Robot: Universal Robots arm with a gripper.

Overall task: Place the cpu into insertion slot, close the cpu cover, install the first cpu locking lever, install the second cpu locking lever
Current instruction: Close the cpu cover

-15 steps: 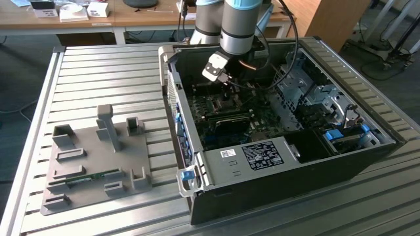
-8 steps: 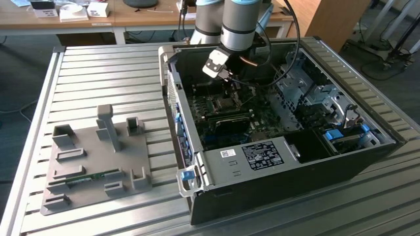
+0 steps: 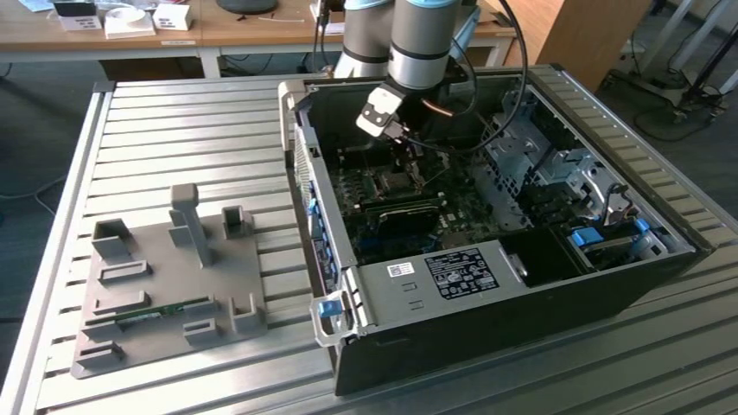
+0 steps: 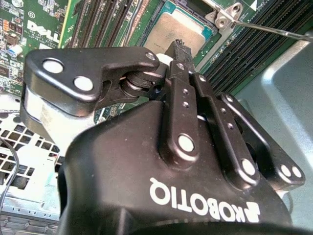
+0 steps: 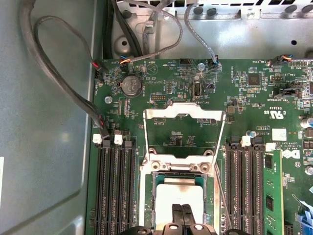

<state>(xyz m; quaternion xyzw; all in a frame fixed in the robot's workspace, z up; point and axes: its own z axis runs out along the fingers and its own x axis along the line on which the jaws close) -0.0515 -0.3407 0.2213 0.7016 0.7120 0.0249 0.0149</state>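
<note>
One ribbed metal table (image 3: 173, 112) bears the computer case (image 3: 485, 337), tool (image 5: 183, 209) pinched together, empty, over the cpu (image 5: 166, 200).

The exterior view stands off the arm, high and well back. It looks down at a slant across the slatted table (image 3: 173, 130) onto the open computer case (image 3: 600, 285), and takes in the whole case (with desks beyond it). The first wrist view faces squarely down on the green circuit board (image 5: 259, 105) from near. The tips of the gripper (image 5: 183, 208) reach into its frame over the cpu (image 5: 166, 196). The second wrist view sits very close behind the gripper (image 4: 178, 49), looking obliquely along its black body toward the board. Both wrist views share the cpu (image 4: 173, 32) and the memory slots (image 5: 115, 191) flanking it. The exterior view shares the same board, small and far off.
</note>
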